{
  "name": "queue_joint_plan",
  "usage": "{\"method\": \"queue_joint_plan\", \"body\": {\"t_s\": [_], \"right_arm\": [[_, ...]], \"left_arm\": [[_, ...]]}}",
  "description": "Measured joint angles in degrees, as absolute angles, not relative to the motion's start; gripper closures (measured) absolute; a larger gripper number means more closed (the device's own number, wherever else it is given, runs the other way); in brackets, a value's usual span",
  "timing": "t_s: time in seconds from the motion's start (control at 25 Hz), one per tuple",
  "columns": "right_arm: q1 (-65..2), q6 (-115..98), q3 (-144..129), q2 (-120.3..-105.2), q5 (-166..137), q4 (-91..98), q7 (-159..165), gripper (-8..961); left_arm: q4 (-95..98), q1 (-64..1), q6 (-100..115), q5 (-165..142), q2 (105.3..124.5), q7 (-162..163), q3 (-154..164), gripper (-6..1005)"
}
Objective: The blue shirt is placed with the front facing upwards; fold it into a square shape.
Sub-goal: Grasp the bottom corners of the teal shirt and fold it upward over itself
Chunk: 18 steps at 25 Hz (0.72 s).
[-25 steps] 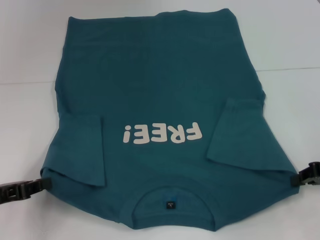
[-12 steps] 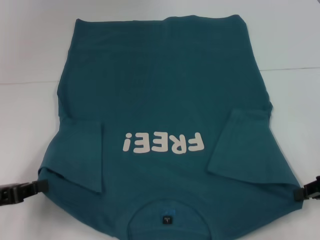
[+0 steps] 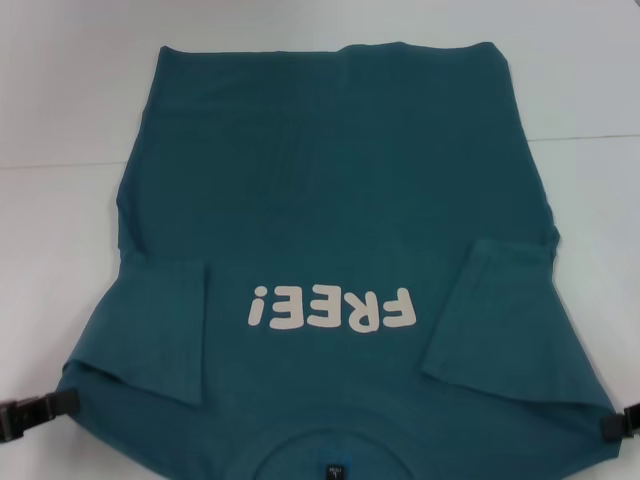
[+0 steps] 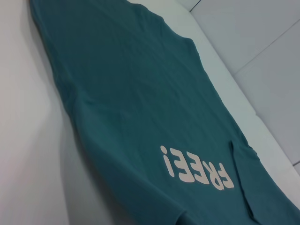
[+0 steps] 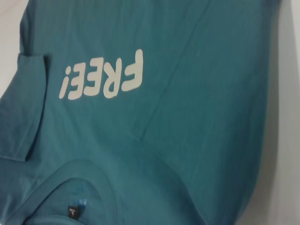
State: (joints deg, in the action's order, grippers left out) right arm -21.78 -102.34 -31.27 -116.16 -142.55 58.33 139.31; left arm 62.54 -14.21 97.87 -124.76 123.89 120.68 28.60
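Note:
The blue shirt [image 3: 330, 190] lies front up on the white table, its hem at the far side and its neckline [image 3: 335, 455] at the near edge of the head view. Off-white "FREE!" lettering [image 3: 333, 308] reads upside down. Both short sleeves are folded inward over the body, the left sleeve [image 3: 160, 325] and the right sleeve [image 3: 500, 310]. My left gripper [image 3: 68, 402] is shut on the shirt's near left shoulder corner, and my right gripper [image 3: 612, 425] is shut on the near right one. The wrist views show the shirt [image 4: 131, 93] and its neck label [image 5: 73, 211], not the fingers.
The white table [image 3: 60, 100] surrounds the shirt on the left, right and far sides. A thin seam [image 3: 590, 137] runs across the tabletop behind the shirt's middle.
Both grippers have moved toward the near edge and slightly outward. The shirt has slid with them, so the hem, lettering and neckline sit lower in the head view.

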Motion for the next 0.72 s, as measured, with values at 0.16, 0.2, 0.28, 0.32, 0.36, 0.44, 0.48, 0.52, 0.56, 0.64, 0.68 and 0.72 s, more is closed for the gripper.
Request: {"method": "queue_joint_plan", "body": {"t_s": [0.16,0.2,0.28,0.32,0.36,0.44,0.48,0.52,0.56,0.64,0.68,0.72], "right_arm": [[-21.16,-102.99,-31.35,-116.64,-142.70,58.43,139.01,927],[-21.07,-103.16,-31.35,-116.70,-142.72,58.44,138.94,927],[-20.92,-103.50,-31.36,-116.73,-142.75,58.52,138.89,927],[-20.83,-103.69,-31.36,-116.73,-142.77,58.59,138.89,927],[-20.72,-103.83,-31.35,-116.73,-142.80,58.67,138.88,927],[-20.53,-104.01,-31.34,-116.72,-142.83,58.77,138.88,927],[-20.50,-104.09,-31.33,-116.72,-142.83,58.79,138.87,926],[-20.45,-104.17,-31.32,-116.72,-142.83,58.82,138.87,926],[-20.38,-104.27,-31.31,-116.71,-142.83,58.84,138.86,926],[-20.27,-104.39,-31.30,-116.70,-142.83,58.85,138.86,926],[-20.16,-104.45,-31.29,-116.67,-142.83,58.86,138.87,926],[-20.03,-104.46,-31.28,-116.61,-142.83,58.87,138.90,926]], "left_arm": [[62.77,-12.76,98.40,-124.20,124.06,120.55,28.59,968],[62.78,-11.86,98.99,-123.28,124.08,120.43,28.60,968],[62.79,-11.49,99.29,-122.94,124.10,120.35,28.60,968],[62.82,-10.93,99.93,-122.31,124.13,120.16,28.60,968],[62.84,-10.48,100.33,-121.92,124.15,120.07,28.59,969],[62.89,-9.78,100.76,-121.40,124.16,119.91,28.58,969],[62.92,-9.48,100.87,-121.26,124.17,119.85,28.57,969],[62.93,-9.09,101.05,-121.15,124.17,119.76,28.56,969],[62.93,-8.90,101.20,-121.08,124.19,119.71,28.55,969],[62.93,-8.50,101.78,-120.97,124.32,119.56,28.53,969],[62.93,-8.37,102.03,-120.91,124.37,119.50,28.45,969],[62.93,-8.15,102.43,-120.78,124.43,119.42,28.30,969]]}}
